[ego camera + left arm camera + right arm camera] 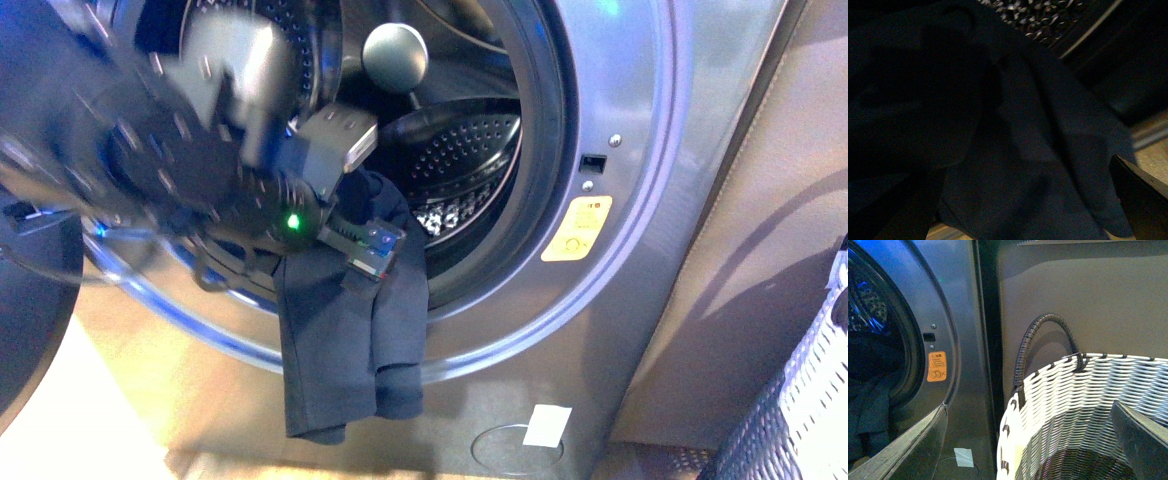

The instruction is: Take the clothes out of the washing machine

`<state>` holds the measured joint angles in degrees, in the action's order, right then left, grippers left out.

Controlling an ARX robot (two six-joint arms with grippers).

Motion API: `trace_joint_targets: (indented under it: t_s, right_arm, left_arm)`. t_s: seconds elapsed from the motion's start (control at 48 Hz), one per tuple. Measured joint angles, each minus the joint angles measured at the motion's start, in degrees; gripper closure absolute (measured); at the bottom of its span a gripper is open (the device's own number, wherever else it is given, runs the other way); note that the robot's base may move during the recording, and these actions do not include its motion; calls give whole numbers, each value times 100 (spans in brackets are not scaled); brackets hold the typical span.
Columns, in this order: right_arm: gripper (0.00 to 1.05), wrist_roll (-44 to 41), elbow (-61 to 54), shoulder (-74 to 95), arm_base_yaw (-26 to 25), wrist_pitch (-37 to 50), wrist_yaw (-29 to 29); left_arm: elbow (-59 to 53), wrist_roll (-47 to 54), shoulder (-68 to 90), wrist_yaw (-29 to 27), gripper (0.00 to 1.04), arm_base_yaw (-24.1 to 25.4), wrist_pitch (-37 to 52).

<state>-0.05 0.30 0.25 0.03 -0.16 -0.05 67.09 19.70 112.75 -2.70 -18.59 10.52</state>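
Note:
The silver-grey washing machine (640,150) fills the front view, its porthole open onto the perforated steel drum (470,150). The clothes (350,330), one dark navy garment, hang out over the black rim and down the machine's front. My left arm reaches in blurred from the left, its wrist at the garment's top. In the left wrist view the clothes (1038,150) fill the frame; my left gripper (1018,210) is open, with cloth lying between its fingers (1143,200). My right gripper (1023,450) is open and empty over the basket, beside the washing machine (948,300).
The woven white-and-grey basket (1073,400) with a dark loop handle stands right of the machine, and its edge shows in the front view (800,400). A brown wall panel rises behind it. The machine's door (30,300) hangs open at far left. A yellow sticker (577,228) marks the front.

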Motion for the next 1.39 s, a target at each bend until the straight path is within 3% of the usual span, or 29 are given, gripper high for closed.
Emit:
trace_joint_targets:
  t_s: [0.271, 0.541, 0.749, 0.916, 1.395]
  right_arm:
    - [8, 0, 0, 0, 0, 0, 2]
    - [8, 0, 0, 0, 0, 0, 2]
    - [8, 2, 0, 0, 0, 0, 2]
    - [8, 0, 0, 0, 0, 0, 0]
    - [8, 2, 0, 0, 0, 0, 0]
  left_arm:
    - [85, 177, -422, 144, 6, -238, -245]
    - [1001, 610, 15, -372, 6, 133, 87]
    - [1508, 640, 636, -487, 6, 437, -459]
    - [1528, 256, 859, 4, 6, 531, -1158]
    - [1174, -77, 833, 400, 6, 234, -1294]
